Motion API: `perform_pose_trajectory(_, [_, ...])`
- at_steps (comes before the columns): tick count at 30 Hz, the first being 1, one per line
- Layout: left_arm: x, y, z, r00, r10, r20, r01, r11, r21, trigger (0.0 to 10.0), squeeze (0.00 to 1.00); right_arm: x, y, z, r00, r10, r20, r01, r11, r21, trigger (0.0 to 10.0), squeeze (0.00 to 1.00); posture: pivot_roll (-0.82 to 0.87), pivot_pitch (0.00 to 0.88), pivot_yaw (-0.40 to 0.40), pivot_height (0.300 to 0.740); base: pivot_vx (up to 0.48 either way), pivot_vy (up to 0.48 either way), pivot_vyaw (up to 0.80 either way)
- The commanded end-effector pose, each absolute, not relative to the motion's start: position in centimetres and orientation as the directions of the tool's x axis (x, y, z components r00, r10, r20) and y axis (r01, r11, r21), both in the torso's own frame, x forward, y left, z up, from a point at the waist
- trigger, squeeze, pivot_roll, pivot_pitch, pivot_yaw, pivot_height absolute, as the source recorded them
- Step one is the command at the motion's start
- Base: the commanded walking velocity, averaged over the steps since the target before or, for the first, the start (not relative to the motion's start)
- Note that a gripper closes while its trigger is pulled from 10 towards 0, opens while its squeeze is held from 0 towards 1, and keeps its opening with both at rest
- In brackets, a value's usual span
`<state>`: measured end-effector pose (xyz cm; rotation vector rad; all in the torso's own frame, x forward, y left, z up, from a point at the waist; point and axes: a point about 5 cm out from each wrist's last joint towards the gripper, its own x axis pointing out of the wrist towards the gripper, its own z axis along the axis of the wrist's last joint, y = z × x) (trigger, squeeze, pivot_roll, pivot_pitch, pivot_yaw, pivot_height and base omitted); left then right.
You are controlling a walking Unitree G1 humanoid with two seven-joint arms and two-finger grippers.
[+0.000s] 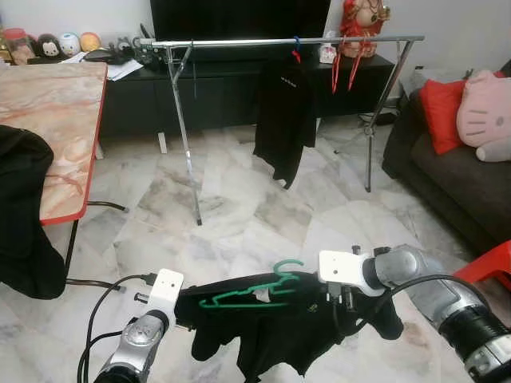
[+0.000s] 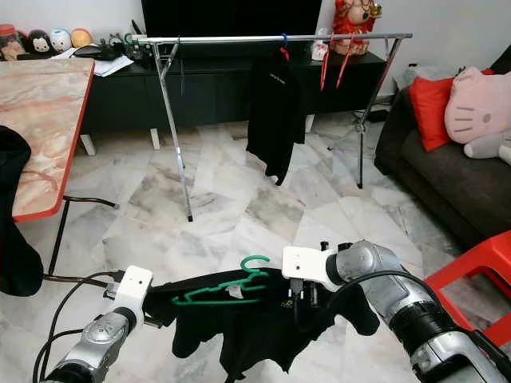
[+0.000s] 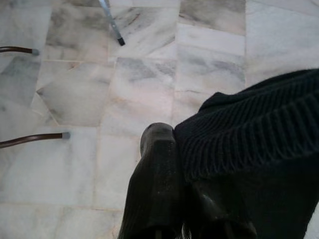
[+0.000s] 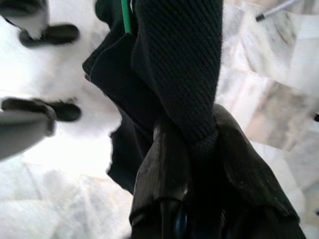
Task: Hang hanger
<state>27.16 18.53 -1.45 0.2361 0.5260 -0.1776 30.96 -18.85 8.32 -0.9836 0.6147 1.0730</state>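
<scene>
A green plastic hanger [image 1: 255, 293] lies inside the neck of a black knit garment [image 1: 279, 327], held low over the floor between my two arms. My left gripper [image 1: 188, 322] is shut on the garment's left shoulder; in the left wrist view one black finger [image 3: 157, 169] presses against the knit cloth [image 3: 249, 134]. My right gripper [image 1: 336, 307] is shut on the right shoulder, with the cloth [image 4: 182, 69] pinched between both fingers [image 4: 167, 169]. A chrome clothes rail [image 1: 279, 41] stands across the room, and a black shirt [image 1: 283, 120] hangs from it.
A marble-topped table with a red edge [image 1: 56, 120] stands on the left, dark cloth [image 1: 24, 215] draped over its corner. On the right are a dark sofa [image 1: 447, 175] with cushions and a red stool [image 1: 487, 267]. Marble floor [image 1: 239, 207] lies open up to the rail.
</scene>
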Motion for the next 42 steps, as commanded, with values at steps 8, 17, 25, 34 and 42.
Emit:
perform_pose_trajectory(8, [27.1, 19.6, -1.4, 0.841, -0.076, -0.536, 0.210, 0.959, 0.192, 10.0, 0.00, 31.9, -20.8, 8.9, 0.496, 0.273, -0.824, -0.868, 0.167, -0.467, 0.0, 0.00, -0.02, 0.000, -0.097, 0.740, 0.000, 0.000, 0.00])
perform_pose_trajectory(17, [29.0, 17.3, 1.0, 0.854, -0.261, -0.450, 0.329, 0.941, 0.081, 10.0, 0.00, 31.6, -19.1, 6.9, 0.520, 0.242, -0.819, -0.853, 0.183, -0.488, 0.0, 0.00, -0.02, 0.000, -0.098, 0.740, 0.000, 0.000, 0.00])
perform_pose_trajectory(25, [29.7, 14.7, 3.3, 0.795, -0.466, -0.388, 0.494, 0.869, -0.031, 10.0, 0.00, 31.6, -18.5, 6.0, 0.554, 0.217, -0.804, -0.829, 0.226, -0.511, 0.0, 0.00, -0.02, 0.000, -0.091, 0.740, 0.000, 0.000, 0.00])
perform_pose_trajectory(34, [28.6, 11.2, 6.5, 0.623, -0.720, -0.305, 0.715, 0.683, -0.150, 10.0, 0.00, 33.1, -16.2, 5.9, 0.702, 0.268, -0.660, -0.671, 0.559, -0.487, 0.0, 0.00, 0.00, 0.000, -0.083, 0.740, 0.000, 0.000, 0.00])
perform_pose_trajectory(42, [28.0, 10.2, 7.5, 0.569, -0.767, -0.295, 0.763, 0.627, -0.158, 10.0, 0.00, 33.6, -14.3, 6.2, 0.728, 0.349, -0.590, -0.636, 0.666, -0.391, 0.0, 0.00, 0.00, 0.000, -0.079, 0.740, 0.000, 0.000, 0.00])
